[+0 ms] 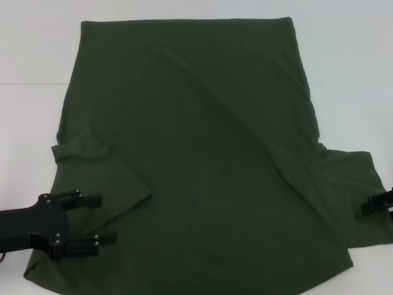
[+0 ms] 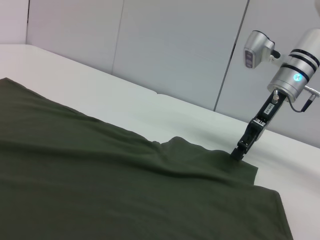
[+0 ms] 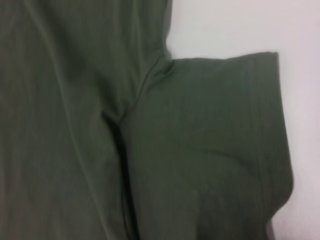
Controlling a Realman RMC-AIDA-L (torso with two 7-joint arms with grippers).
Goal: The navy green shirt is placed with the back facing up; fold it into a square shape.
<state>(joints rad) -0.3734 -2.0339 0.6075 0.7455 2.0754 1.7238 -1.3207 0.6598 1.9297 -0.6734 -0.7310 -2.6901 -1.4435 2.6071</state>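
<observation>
Our left gripper (image 1: 101,222), fingers spread wide, hovers over the limp, dark olive green shirt (image 1: 202,153) near the table's (image 1: 344,55) left edge, while our right one goes to pinch its spread-out right sleeve.

Bright, even overhead light — soft shadows, slight haze.

The large dark olive-green cotton T-shirt (image 1: 202,153) lies flat on the white desk (image 1: 31,49); left claw (image 1: 101,219) over its left sleeve, right claw (image 1: 372,205) at its right sleeve.
</observation>
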